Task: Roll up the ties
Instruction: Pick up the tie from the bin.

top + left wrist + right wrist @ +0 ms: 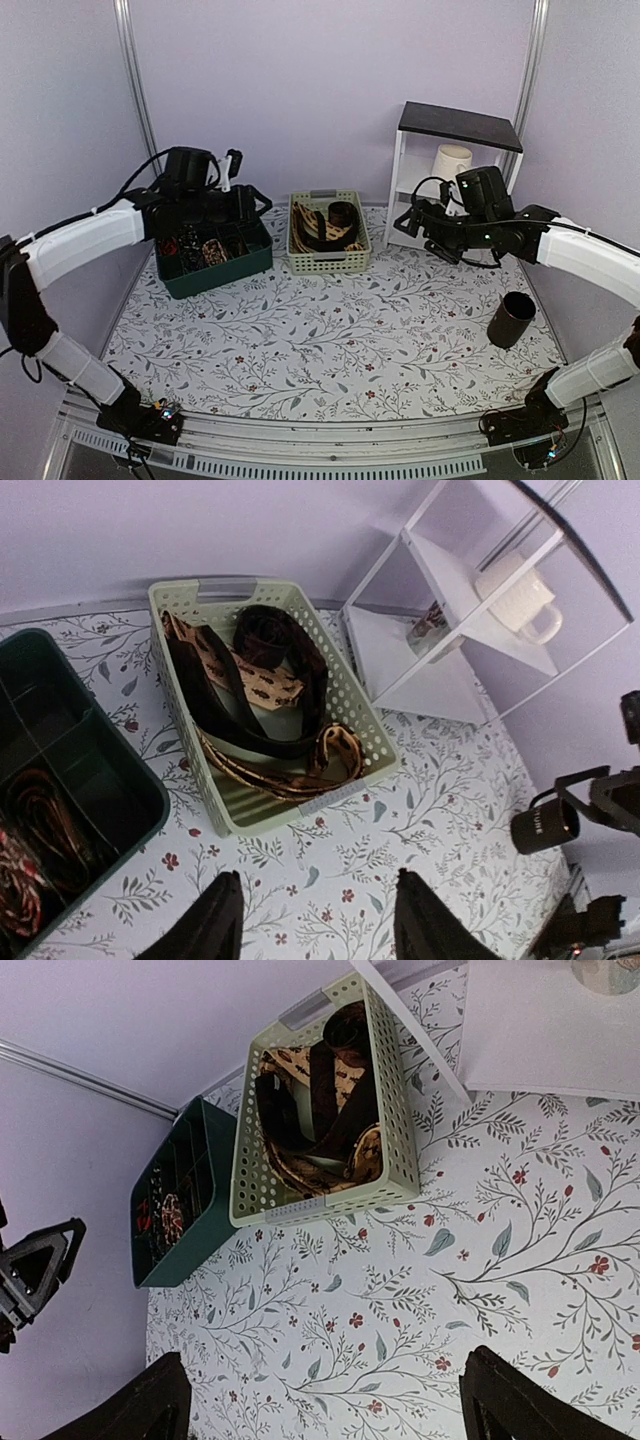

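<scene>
**Figure.** Left fingers (215,925), to the left of the pale green perforated plastic basket (365,705), and right fingers (510,1400), to its right, are both spread apart and grasp nothing. Both hang above the floral-patterned bench (440,800). Inside the basket lie the loose ties: a dark brown-black fabric necktie (285,640) tangled with a beige necktie with dark brown markings (268,685). They are judged light, limp and rather slick, so one is liable to drag the other. A free end or raised loop offers the best hold.

ties (262,685) overlapping, ends hidden, green bin (80,770) cropped
</scene>
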`<state>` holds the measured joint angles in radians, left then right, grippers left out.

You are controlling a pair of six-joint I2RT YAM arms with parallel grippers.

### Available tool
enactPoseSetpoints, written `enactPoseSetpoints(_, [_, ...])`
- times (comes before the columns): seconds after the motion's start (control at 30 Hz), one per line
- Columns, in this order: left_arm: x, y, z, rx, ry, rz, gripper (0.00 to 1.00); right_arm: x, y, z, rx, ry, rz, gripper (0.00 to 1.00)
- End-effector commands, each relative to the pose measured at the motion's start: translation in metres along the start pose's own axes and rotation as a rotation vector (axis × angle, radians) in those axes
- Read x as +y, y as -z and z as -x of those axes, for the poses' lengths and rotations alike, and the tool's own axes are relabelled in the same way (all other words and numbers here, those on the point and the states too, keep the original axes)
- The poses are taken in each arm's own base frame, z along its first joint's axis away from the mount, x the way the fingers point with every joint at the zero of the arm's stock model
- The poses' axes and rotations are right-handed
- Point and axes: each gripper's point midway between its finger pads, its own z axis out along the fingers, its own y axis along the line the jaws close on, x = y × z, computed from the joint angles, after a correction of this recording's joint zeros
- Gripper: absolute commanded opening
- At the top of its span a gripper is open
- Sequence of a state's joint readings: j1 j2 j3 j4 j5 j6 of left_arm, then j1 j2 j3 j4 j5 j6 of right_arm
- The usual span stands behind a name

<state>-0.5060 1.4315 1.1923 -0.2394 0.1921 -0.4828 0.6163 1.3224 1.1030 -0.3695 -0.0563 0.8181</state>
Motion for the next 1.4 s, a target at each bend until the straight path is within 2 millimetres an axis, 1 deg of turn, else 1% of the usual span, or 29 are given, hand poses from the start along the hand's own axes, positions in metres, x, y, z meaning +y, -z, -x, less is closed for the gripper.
enactPoseSetpoints(0.0, [0.002, -0.046, -0.003, 0.068, 0.013, 0.101, 0.47, 0.001, 0.017, 0.009, -0.057, 0.045, -0.013, 0.95])
enactPoseSetpoints(0.1, [-0.003, -0.086, -0.008, 0.109, 0.027, 0.116, 0.44, 0.005, 0.021, 0.009, -0.057, 0.062, 0.008, 0.95])
enactPoseSetpoints(0.2, [-0.004, -0.123, -0.007, 0.109, 0.045, 0.135, 0.43, 0.008, 0.026, 0.011, -0.070, 0.074, 0.018, 0.95])
enactPoseSetpoints(0.23, [-0.003, -0.133, -0.005, 0.103, 0.051, 0.142, 0.43, 0.008, 0.027, 0.011, -0.072, 0.075, 0.022, 0.95])
enactPoseSetpoints(0.27, [0.006, -0.151, -0.015, 0.123, 0.061, 0.162, 0.43, 0.009, 0.028, 0.012, -0.074, 0.076, 0.029, 0.95])
enactPoseSetpoints(0.3, [0.009, -0.162, -0.016, 0.122, 0.068, 0.171, 0.43, 0.009, 0.029, 0.011, -0.074, 0.072, 0.032, 0.95])
enactPoseSetpoints(0.37, [0.016, -0.179, -0.020, 0.125, 0.079, 0.184, 0.42, 0.009, 0.031, 0.009, -0.074, 0.068, 0.042, 0.95])
enactPoseSetpoints(0.43, [0.024, -0.198, -0.031, 0.147, 0.096, 0.200, 0.42, 0.008, 0.033, 0.008, -0.074, 0.065, 0.047, 0.95])
enactPoseSetpoints(0.5, [0.032, -0.208, -0.038, 0.156, 0.115, 0.227, 0.42, 0.006, 0.035, 0.006, -0.074, 0.065, 0.045, 0.95])
enactPoseSetpoints(0.57, [0.041, -0.216, -0.046, 0.168, 0.137, 0.249, 0.45, 0.004, 0.036, 0.005, -0.075, 0.064, 0.040, 0.95])
enactPoseSetpoints(0.73, [0.051, -0.231, -0.060, 0.181, 0.174, 0.250, 0.46, 0.001, 0.042, 0.005, -0.089, 0.060, 0.037, 0.94])
enactPoseSetpoints(0.87, [0.060, -0.241, -0.063, 0.172, 0.197, 0.253, 0.45, -0.001, 0.045, 0.004, -0.092, 0.057, 0.032, 0.94])
enactPoseSetpoints(0.9, [0.063, -0.243, -0.065, 0.173, 0.205, 0.255, 0.43, -0.001, 0.045, 0.004, -0.092, 0.057, 0.030, 0.94])
enactPoseSetpoints(0.93, [0.064, -0.244, -0.064, 0.169, 0.214, 0.251, 0.39, -0.001, 0.046, 0.004, -0.092, 0.056, 0.030, 0.94])
enactPoseSetpoints(1.0, [0.064, -0.244, -0.060, 0.164, 0.225, 0.238, 0.29, -0.002, 0.048, 0.004, -0.094, 0.060, 0.025, 0.94])
enactPoseSetpoints(1.07, [0.058, -0.241, -0.052, 0.148, 0.221, 0.216, 0.15, -0.005, 0.051, 0.005, -0.105, 0.061, 0.017, 0.94])
enactPoseSetpoints(1.1, [0.054, -0.239, -0.046, 0.141, 0.215, 0.199, 0.06, -0.005, 0.052, 0.006, -0.111, 0.060, 0.017, 0.94])
enactPoseSetpoints(1.13, [0.048, -0.236, -0.040, 0.133, 0.206, 0.181, 0.00, -0.005, 0.053, 0.006, -0.114, 0.061, 0.019, 0.94])
enactPoseSetpoints(1.23, [0.031, -0.222, -0.014, 0.091, 0.196, 0.126, 0.00, -0.002, 0.056, 0.008, -0.123, 0.081, 0.030, 0.94])
enactPoseSetpoints(1.37, [-0.007, -0.190, 0.025, 0.007, 0.173, -0.009, 0.00, 0.001, 0.062, 0.013, -0.158, 0.101, 0.040, 0.94])
